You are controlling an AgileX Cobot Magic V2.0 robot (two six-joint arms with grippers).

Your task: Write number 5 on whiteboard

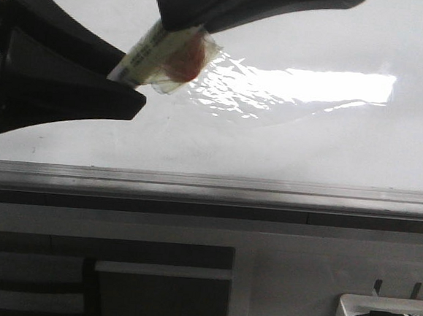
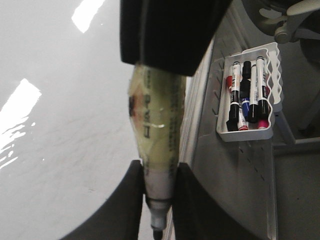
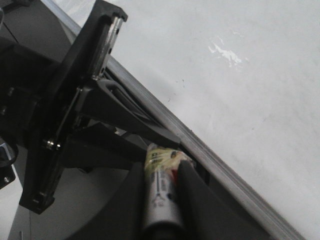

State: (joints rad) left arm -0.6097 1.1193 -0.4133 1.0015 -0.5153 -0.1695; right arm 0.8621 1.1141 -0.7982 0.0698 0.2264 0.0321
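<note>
Marker (image 2: 155, 150) btwn both grippers' fingers (image 2: 125, 210), off whiteboard (image 1: 307, 151).

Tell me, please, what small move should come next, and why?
Probably open the left claw and let go: both claws grip the marker, the left claw near its nib, and the whiteboard shows no stroke yet.
</note>
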